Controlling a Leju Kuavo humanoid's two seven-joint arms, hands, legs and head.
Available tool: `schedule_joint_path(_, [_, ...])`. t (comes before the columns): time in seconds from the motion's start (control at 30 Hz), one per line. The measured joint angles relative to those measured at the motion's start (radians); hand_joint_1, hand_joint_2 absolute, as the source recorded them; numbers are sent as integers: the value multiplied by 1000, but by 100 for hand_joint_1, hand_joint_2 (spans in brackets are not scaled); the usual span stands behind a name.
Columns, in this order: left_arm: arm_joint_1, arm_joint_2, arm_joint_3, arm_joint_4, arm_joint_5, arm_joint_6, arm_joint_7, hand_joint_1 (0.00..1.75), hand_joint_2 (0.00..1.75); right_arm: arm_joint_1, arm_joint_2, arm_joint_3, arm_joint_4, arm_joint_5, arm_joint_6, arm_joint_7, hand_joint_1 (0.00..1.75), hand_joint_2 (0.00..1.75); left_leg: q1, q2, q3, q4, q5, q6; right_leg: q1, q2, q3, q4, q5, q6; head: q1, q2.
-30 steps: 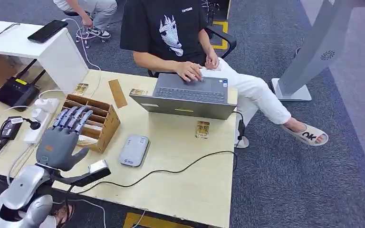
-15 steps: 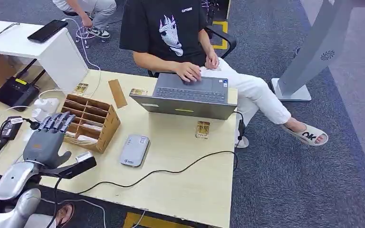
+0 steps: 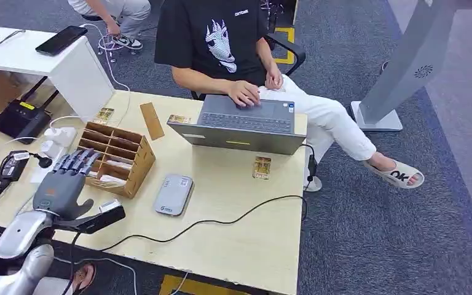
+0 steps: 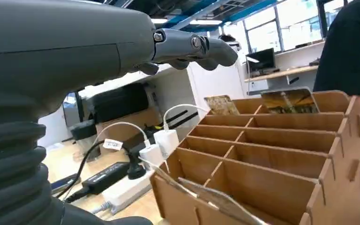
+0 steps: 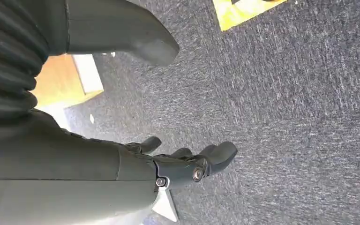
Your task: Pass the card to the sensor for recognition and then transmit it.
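The left hand hovers open, fingers spread, at the card box's 8 o'clock edge, cards in the nearest slot. The sensor lies at the box's 4 o'clock; a laptop stands beyond. The right hand hangs empty, fingers extended.

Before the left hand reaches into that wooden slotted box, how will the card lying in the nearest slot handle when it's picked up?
The card looks thin and flat, so it is probably light and fairly stiff. It sticks up above the front wall of the wooden box, so the left hand has an edge to pinch, though its fingers may slip. The box looks like light plywood and might shift if nudged.
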Motion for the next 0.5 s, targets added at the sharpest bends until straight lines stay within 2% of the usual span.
schedule_joint_path(0.5, [-46, -58, 0, 157, 2, 57, -2, 0, 175, -4, 0, 0, 0, 36, 5, -2, 0, 175, 0, 0, 0, 0, 0, 0, 0, 0, 0, 0, 0, 0, 0, 0])
